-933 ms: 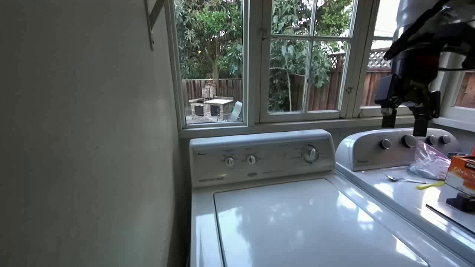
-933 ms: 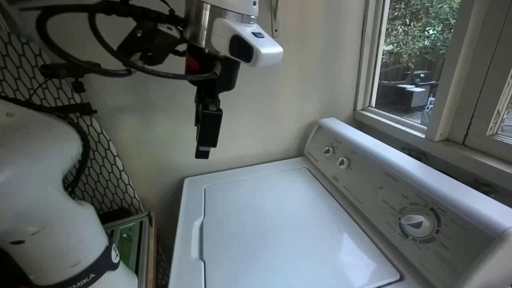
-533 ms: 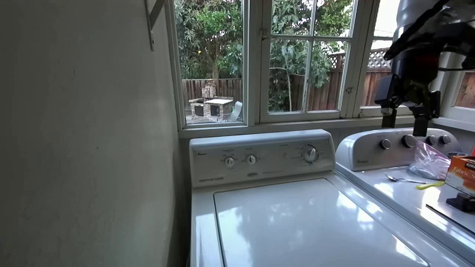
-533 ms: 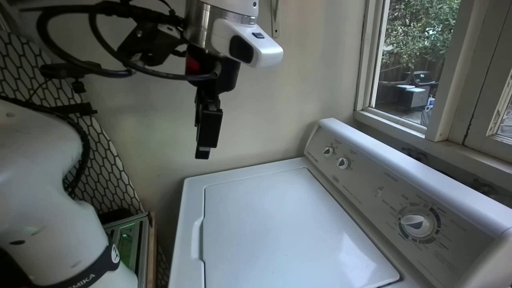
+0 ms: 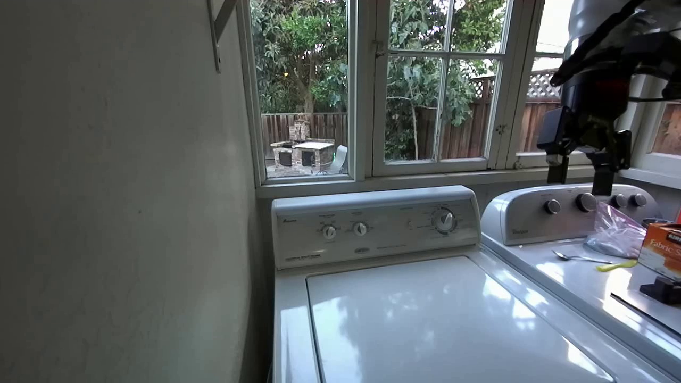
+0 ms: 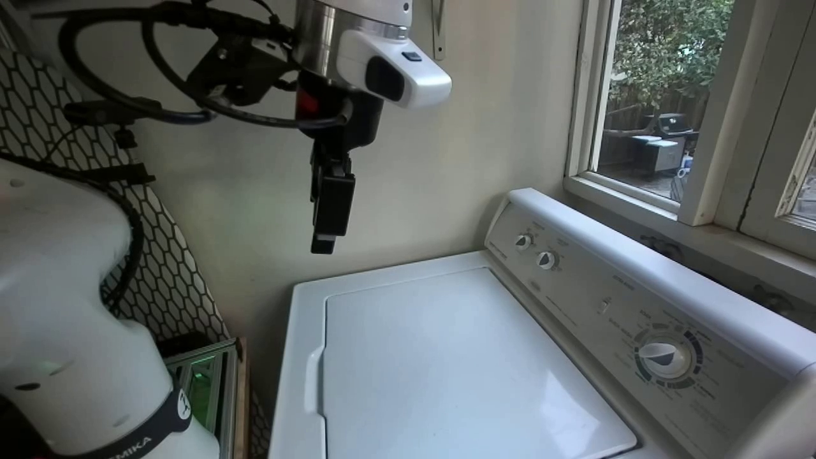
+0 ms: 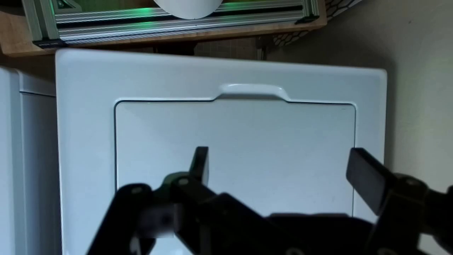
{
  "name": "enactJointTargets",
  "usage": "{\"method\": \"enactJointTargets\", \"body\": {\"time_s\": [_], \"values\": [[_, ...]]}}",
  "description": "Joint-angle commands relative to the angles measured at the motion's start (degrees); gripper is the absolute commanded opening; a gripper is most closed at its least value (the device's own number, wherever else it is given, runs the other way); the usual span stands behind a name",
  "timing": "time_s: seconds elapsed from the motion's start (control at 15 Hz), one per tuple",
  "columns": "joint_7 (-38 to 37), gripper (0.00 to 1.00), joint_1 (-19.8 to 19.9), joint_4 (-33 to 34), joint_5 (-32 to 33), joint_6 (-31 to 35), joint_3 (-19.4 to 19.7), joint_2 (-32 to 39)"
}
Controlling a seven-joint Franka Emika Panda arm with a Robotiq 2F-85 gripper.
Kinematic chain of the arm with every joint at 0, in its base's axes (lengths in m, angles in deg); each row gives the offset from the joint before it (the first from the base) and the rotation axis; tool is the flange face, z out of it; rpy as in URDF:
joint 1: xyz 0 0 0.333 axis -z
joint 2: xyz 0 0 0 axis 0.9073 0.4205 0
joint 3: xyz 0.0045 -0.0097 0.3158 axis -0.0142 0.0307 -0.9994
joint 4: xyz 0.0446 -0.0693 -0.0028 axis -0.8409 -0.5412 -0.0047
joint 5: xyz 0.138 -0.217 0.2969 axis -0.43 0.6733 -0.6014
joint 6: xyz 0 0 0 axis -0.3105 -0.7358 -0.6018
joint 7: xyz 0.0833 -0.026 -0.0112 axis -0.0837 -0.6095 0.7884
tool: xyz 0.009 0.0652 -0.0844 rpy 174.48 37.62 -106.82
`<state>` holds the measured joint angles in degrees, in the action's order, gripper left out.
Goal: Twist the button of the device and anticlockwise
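Observation:
The device is a white top-loading washer, with its flat lid in both exterior views (image 5: 425,319) (image 6: 446,357) and in the wrist view (image 7: 240,138). Its raised back panel bears two small knobs (image 5: 329,232) (image 5: 360,229), also in an exterior view (image 6: 523,241) (image 6: 546,259). The bigger dial (image 6: 664,358) is farther along the panel; it shows too in an exterior view (image 5: 444,220). My gripper (image 7: 279,156) is open and empty, pointing down well above the lid and away from the panel. It shows in both exterior views (image 5: 580,183) (image 6: 323,245). The wrist view shows no knobs.
Another white appliance with a curved panel (image 5: 532,221) stands beside the washer. On it lie a plastic bag (image 5: 617,231), an orange box (image 5: 662,250), a spoon (image 5: 580,258) and a black object (image 5: 662,290). A wall (image 6: 446,191) and windows (image 5: 441,106) border the washer.

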<state>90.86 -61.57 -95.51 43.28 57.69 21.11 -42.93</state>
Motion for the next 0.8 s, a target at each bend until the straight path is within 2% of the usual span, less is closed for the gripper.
{"method": "enactJointTargets", "body": {"time_s": [0.0, 0.27, 0.33, 0.6, 0.73], "values": [[0.8, 1.00, 1.6, 0.2, -0.6, -0.3, -1.2, 0.3], [0.8, 1.00, 1.6, 0.2, -0.6, -0.3, -1.2, 0.3], [1.6, 1.00, 0.3, -0.1, -1.5, 0.4, -1.8, 1.1], [2.0, 1.00, -3.7, -2.4, -5.8, 3.1, -6.9, 4.7], [1.5, 1.00, -5.7, -3.2, -8.4, 6.6, -9.8, 7.6]]}}
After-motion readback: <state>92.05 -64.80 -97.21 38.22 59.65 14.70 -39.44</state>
